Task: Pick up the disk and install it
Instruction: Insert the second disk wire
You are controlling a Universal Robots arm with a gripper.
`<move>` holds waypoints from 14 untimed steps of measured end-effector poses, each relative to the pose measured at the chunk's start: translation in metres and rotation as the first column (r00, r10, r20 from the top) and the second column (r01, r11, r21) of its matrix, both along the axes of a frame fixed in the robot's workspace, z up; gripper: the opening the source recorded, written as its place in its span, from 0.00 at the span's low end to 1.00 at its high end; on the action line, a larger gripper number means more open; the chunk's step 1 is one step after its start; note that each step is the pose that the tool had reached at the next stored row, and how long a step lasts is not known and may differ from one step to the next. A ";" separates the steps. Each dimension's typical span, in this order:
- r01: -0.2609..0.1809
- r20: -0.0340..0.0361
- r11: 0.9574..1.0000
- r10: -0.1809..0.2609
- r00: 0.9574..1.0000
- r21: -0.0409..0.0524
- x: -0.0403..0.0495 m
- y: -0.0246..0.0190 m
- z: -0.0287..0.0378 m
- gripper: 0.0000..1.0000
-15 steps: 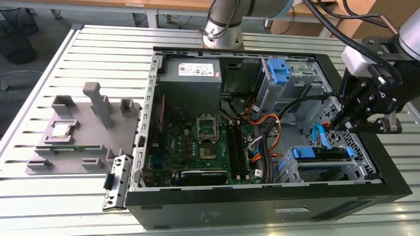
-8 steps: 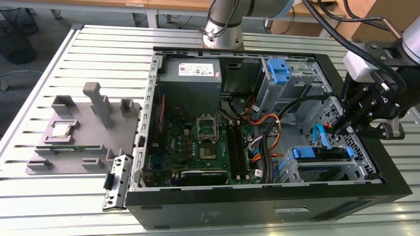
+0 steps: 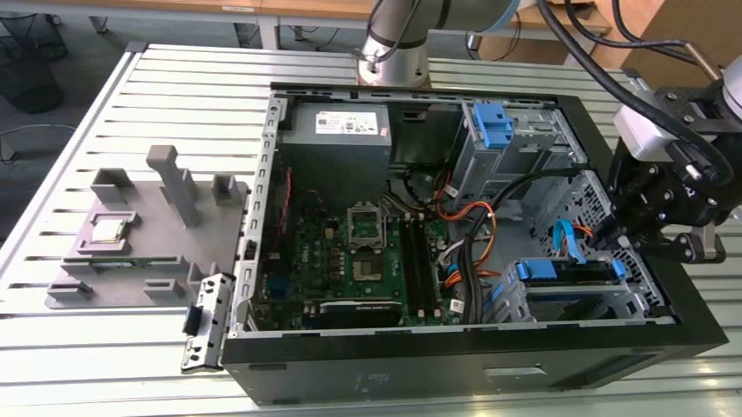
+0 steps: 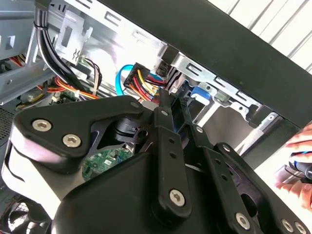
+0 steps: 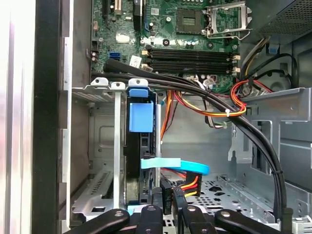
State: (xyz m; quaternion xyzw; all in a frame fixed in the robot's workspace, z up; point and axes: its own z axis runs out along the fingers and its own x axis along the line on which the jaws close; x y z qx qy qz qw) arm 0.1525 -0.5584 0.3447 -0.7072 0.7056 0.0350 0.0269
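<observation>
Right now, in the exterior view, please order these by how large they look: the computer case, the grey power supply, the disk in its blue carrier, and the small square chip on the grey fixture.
1. computer case
2. power supply
3. disk, partly hidden in its bay
4. chip

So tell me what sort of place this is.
Likely a robotics lab test bench: an open computer case lies on a slotted metal table, with a grey parts fixture beside it and the arm's claw at the drive bay.

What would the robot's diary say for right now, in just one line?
gripper: over drive cage, at case edge on exterior view's right | disk: seated in cage, blue carrier tab showing | cables: loose at its end
</observation>
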 end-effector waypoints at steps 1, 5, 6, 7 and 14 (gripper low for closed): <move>0.000 0.000 1.000 0.000 1.000 0.000 0.0000 -0.0002 -0.0001 0.23; 0.000 0.000 1.000 0.000 1.000 0.000 0.0000 -0.0010 -0.0006 0.23; 0.000 0.000 1.000 0.000 1.000 -0.001 0.0000 -0.0021 -0.0009 0.23; 0.000 0.000 1.000 0.000 1.000 -0.001 0.0000 -0.0031 -0.0012 0.23; 0.000 0.000 1.000 0.000 1.000 -0.001 0.0000 -0.0053 -0.0018 0.23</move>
